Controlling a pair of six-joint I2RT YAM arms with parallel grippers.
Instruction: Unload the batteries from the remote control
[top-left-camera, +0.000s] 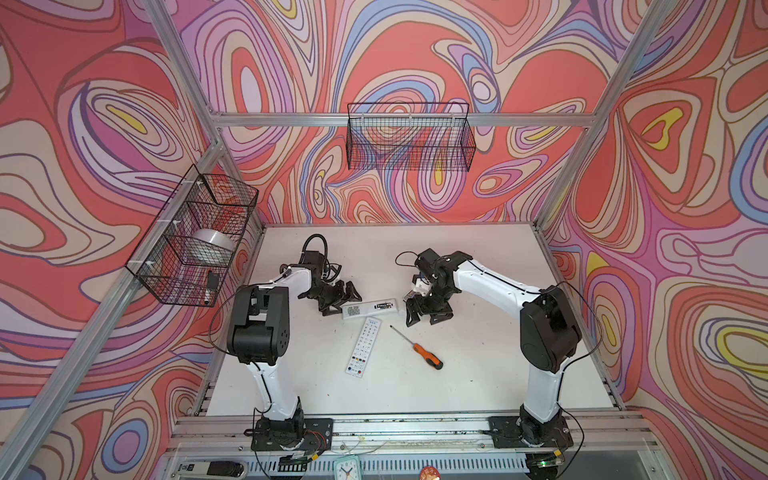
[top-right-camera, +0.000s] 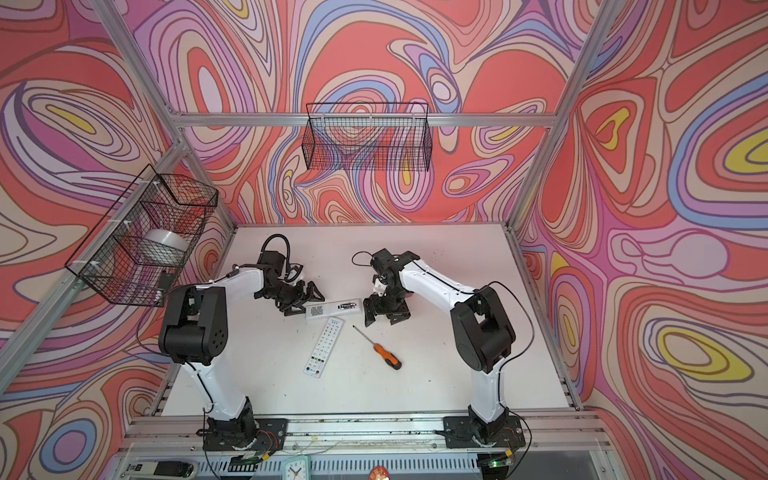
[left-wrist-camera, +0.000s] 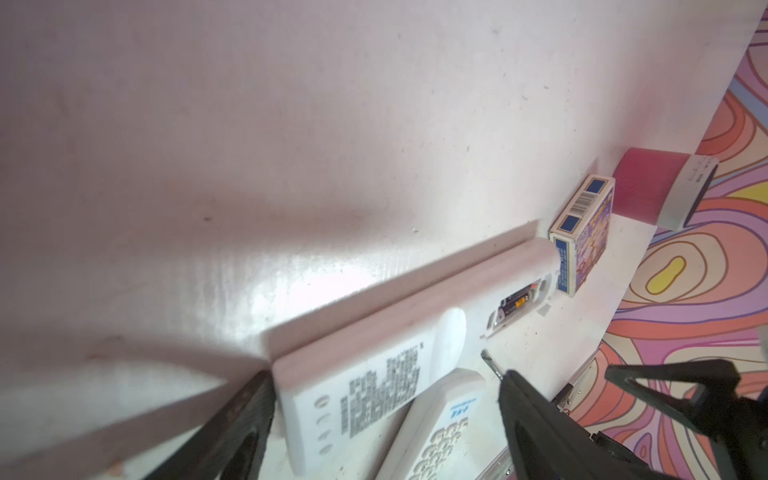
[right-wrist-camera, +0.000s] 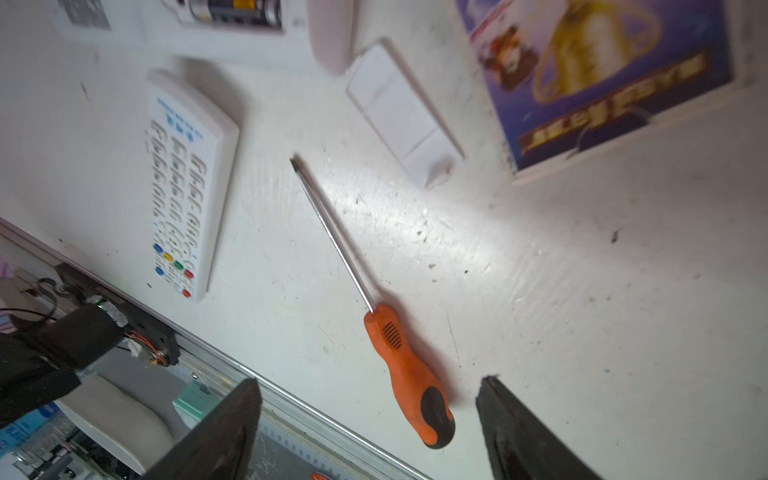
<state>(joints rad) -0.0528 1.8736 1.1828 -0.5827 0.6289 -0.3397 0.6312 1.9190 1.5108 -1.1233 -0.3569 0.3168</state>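
The remote control (top-left-camera: 369, 310) lies face down mid-table, white, its battery bay uncovered. Dark batteries (left-wrist-camera: 513, 301) with gold bands sit in that bay, also seen in the right wrist view as batteries (right-wrist-camera: 235, 10). My left gripper (top-left-camera: 341, 302) is open, its fingers (left-wrist-camera: 249, 415) straddling the remote's labelled end without gripping it. My right gripper (top-left-camera: 424, 319) hangs open beside the remote's other end, holding nothing. In its wrist view the right gripper (right-wrist-camera: 370, 415) frames the screwdriver handle lying on the table below.
A second remote (top-left-camera: 364, 347) lies buttons up in front of the first. An orange-handled screwdriver (top-left-camera: 417, 348) lies to its right. The loose white battery cover (right-wrist-camera: 401, 112) and a blue box (right-wrist-camera: 598, 79) are by the bay end. Wire baskets (top-left-camera: 195, 237) hang on the walls.
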